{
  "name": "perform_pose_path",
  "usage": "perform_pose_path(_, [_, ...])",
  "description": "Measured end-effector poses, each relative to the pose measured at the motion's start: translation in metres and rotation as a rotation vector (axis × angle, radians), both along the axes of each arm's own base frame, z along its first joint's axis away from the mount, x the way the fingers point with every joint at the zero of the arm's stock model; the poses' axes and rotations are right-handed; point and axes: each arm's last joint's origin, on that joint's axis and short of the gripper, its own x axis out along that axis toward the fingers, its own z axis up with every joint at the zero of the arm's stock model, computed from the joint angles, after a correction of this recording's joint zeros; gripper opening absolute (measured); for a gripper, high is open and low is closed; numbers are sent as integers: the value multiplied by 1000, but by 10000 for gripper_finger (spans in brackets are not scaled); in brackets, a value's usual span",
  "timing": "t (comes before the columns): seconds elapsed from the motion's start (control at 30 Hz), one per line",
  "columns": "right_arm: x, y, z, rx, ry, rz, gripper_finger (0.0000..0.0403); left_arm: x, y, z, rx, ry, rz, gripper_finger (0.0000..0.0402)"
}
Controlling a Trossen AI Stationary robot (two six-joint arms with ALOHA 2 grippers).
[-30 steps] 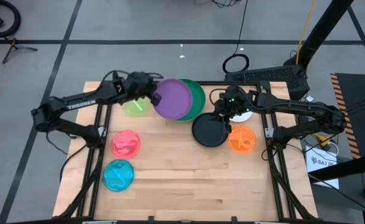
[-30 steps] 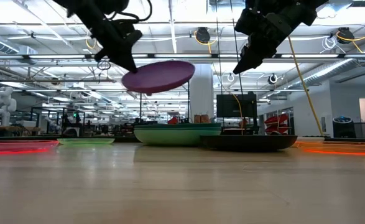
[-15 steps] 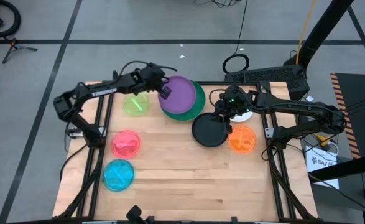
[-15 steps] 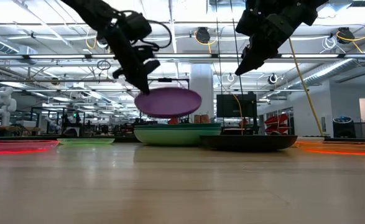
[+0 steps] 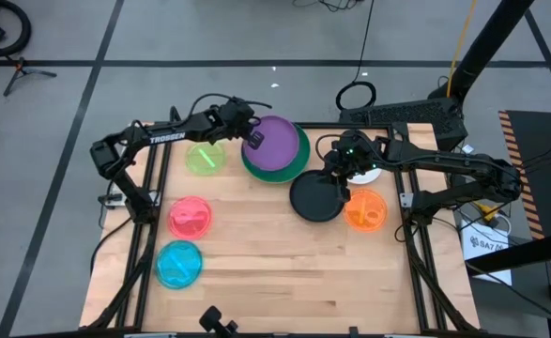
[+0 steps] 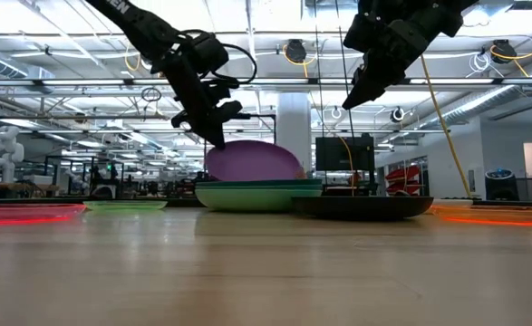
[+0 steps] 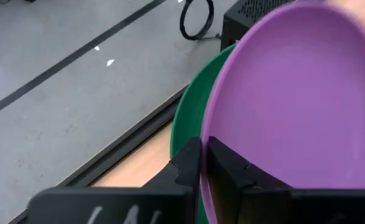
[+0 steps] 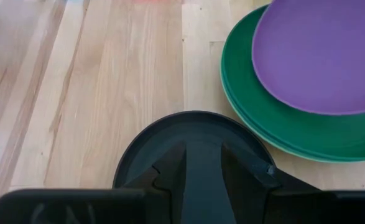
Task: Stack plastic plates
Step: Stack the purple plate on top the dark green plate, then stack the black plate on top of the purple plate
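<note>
The purple plate [image 5: 281,143] is over the stack of large green plates [image 5: 294,169] at the table's far middle. My left gripper [image 5: 252,141] is shut on its left rim. In the low view the purple plate [image 6: 253,161] is mostly above the green stack's rim [image 6: 258,194]. My right gripper [image 5: 339,180] hangs open above the black plate [image 5: 314,199], raised well clear of it in the low view [image 6: 351,98]. The black plate lies flat on the table to the right of the stack. My left gripper pinches the purple plate's rim [image 7: 206,132] on its left side, one finger [image 7: 188,163] under the rim and one over it. It comes slanting down from the table's left. The plate tilts, its lower part behind the green rim; whether it rests there I cannot tell.
Small plates lie flat on the table: yellow-green [image 5: 203,158] beside my left gripper, pink [image 5: 191,217] and blue [image 5: 178,264] on the left, orange [image 5: 365,210] on the right, white [image 5: 369,175] half hidden under the right arm. The near middle is bare wood [image 5: 275,272].
My left gripper has carried the purple plate toward the table's right and down. The plate was high and tilted over the stack's left edge. It now sits low over the green plates. The right arm has kept still.
</note>
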Motion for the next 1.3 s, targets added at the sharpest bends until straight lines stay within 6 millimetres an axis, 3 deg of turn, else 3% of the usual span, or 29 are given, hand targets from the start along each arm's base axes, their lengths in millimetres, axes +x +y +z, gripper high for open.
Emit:
perform_pose_path(0.53, [0,0,0,-5,-5,2,93,2,1,-2,-24,-26,4,33])
perform_pose_path(0.9, [0,0,1,-6,-8,2,93,2,0,-2,-31,-30,-12,108])
perform_pose_path(1.3, [0,0,1,-4,-7,1,93,24,-38,-11,-15,90,-302,115])
